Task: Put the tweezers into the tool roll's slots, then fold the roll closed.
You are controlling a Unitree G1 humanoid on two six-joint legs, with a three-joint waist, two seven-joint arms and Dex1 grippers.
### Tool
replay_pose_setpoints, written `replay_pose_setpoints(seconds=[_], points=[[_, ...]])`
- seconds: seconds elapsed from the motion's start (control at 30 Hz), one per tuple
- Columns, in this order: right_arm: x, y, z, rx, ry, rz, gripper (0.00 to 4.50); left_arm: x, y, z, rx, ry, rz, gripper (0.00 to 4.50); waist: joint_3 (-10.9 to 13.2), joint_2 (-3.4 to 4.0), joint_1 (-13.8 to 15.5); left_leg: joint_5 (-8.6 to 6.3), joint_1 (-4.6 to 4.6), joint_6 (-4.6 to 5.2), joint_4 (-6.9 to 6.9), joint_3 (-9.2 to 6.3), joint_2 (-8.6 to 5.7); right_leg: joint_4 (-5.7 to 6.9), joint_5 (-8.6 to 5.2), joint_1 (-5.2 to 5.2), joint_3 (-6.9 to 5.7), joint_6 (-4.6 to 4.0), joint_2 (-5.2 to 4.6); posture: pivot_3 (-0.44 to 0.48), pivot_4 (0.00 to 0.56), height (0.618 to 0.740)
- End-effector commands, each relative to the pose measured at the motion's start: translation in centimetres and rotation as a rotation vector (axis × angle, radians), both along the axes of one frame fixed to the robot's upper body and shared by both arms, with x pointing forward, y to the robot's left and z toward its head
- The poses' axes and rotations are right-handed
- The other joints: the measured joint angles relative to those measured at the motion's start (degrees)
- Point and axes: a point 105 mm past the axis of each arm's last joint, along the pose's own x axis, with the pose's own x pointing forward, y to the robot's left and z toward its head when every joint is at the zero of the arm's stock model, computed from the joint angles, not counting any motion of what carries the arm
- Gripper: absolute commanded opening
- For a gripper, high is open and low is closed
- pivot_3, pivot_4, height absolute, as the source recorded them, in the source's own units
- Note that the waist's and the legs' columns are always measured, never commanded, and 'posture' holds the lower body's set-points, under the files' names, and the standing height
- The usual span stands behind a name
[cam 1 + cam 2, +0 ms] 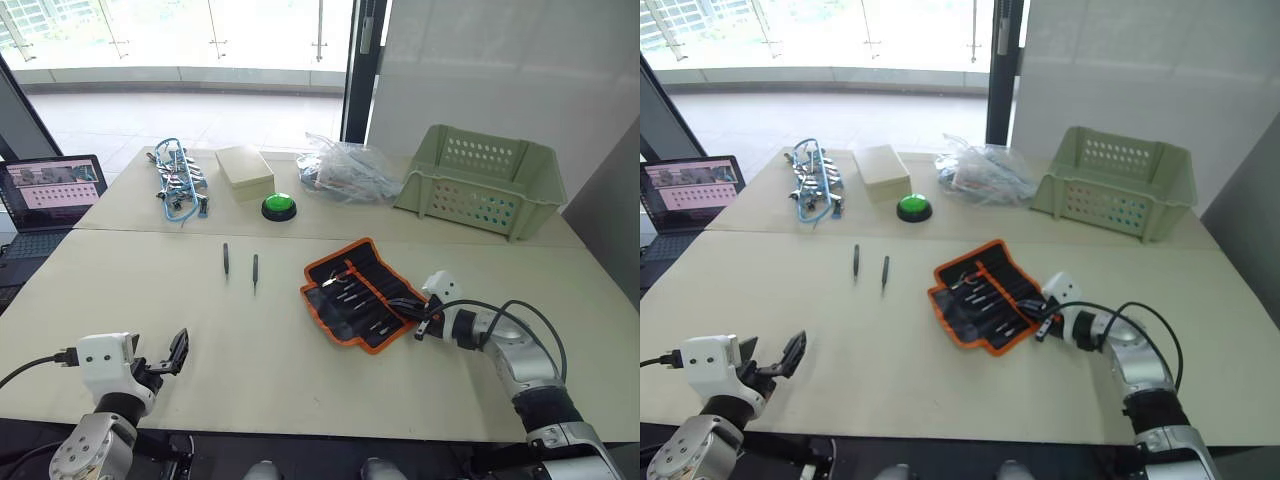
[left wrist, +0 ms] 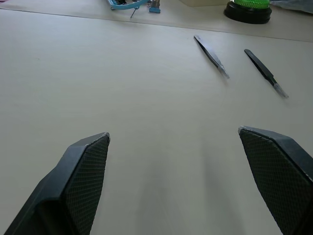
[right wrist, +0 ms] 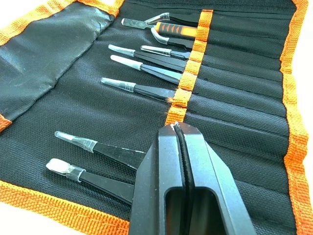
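Observation:
The tool roll (image 1: 352, 293) lies unrolled right of the table's middle, black with orange edging. Several tweezers (image 3: 146, 71) sit in its slots, tips out, beside an orange-handled tool (image 3: 172, 30). Two loose tweezers (image 1: 226, 258) (image 1: 255, 271) lie on the table to its left, and the left wrist view shows them as well (image 2: 211, 55) (image 2: 265, 73). My right gripper (image 3: 178, 131) is shut with nothing between its fingers, its tips over the roll's orange slot band at the roll's right end (image 1: 410, 314). My left gripper (image 1: 178, 352) is open near the front left edge, well short of the loose tweezers.
A green basket (image 1: 480, 180) stands at the back right. A clear plastic bag (image 1: 345, 170), a green button (image 1: 279, 206), a beige box (image 1: 244, 167) and a blue-corded tool cluster (image 1: 178, 182) line the far side. A laptop (image 1: 52, 195) sits off the left edge.

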Motion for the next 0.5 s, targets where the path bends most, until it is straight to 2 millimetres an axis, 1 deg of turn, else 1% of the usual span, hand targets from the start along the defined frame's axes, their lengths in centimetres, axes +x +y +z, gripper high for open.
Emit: replay_pose_setpoints(seconds=[0.03,0.1,0.13,0.2,0.27,0.33,0.43,0.5], points=[[-1.6,-1.4,-3.8,-0.084,0.146,-0.032,0.0,0.6,-0.3,0.5,0.017,-0.033,0.004,4.47,0.0,0.0,0.11,0.0,0.0,0.0,-0.01,0.0,0.0,0.0,0.0,0.0,0.0,0.0,0.0,0.0,0.15,0.74],[-1.6,-1.4,-3.8,-0.083,0.145,-0.035,0.0,1.6,-1.1,0.9,0.017,-0.036,-0.028,4.47,0.0,0.0,0.34,0.0,0.0,0.0,-0.03,0.0,0.0,-0.04,0.0,0.0,-0.01,0.0,0.0,0.0,0.15,0.74],[-1.5,-1.4,-3.8,-0.082,0.143,-0.038,0.0,2.5,-1.4,1.5,0.022,-0.043,-0.034,4.47,0.0,0.0,0.49,0.0,-0.01,0.0,-0.04,-0.01,0.0,-0.04,0.0,0.0,-0.02,0.0,0.0,0.0,0.15,0.74],[-1.5,-1.4,-3.7,-0.081,0.141,-0.041,0.0,3.3,-1.6,2.2,0.028,-0.048,-0.034,4.47,0.0,-0.01,0.6,0.0,0.0,0.0,-0.04,-0.01,0.0,-0.03,0.0,0.0,-0.03,0.0,0.01,0.0,0.15,0.74],[-1.5,-1.2,-3.7,-0.078,0.139,-0.042,0.0,5.6,-2.4,3.4,0.04,-0.054,-0.058,4.47,0.0,0.0,0.69,0.0,0.03,0.0,-0.04,0.0,-0.01,-0.02,0.0,0.02,-0.03,0.01,0.01,0.0,0.15,0.74],[-1.5,-1.1,-3.7,-0.076,0.139,-0.042,0.0,7.5,-2.7,4.1,0.033,-0.044,-0.065,4.47,0.0,-0.01,0.67,0.0,0.02,0.0,-0.05,-0.03,0.0,-0.02,0.0,0.01,-0.05,0.01,0.04,0.0,0.15,0.74],[-1.5,-0.8,-3.7,-0.08,0.138,-0.032,0.0,10.3,-2.1,3.9,0.023,0.006,-0.045,4.47,0.0,0.0,0.55,0.0,0.04,0.0,-0.06,-0.03,-0.01,-0.01,0.0,0.0,-0.05,0.01,0.03,0.0,0.15,0.74],[-1.6,-0.6,-3.7,-0.085,0.138,-0.021,0.0,11.9,-2.4,3.9,0.03,0.024,-0.066,4.47,0.0,0.0,0.41,0.0,0.06,0.0,-0.17,-0.02,-0.03,-0.01,0.0,-0.02,-0.05,0.02,0.02,0.0,0.15,0.74]])
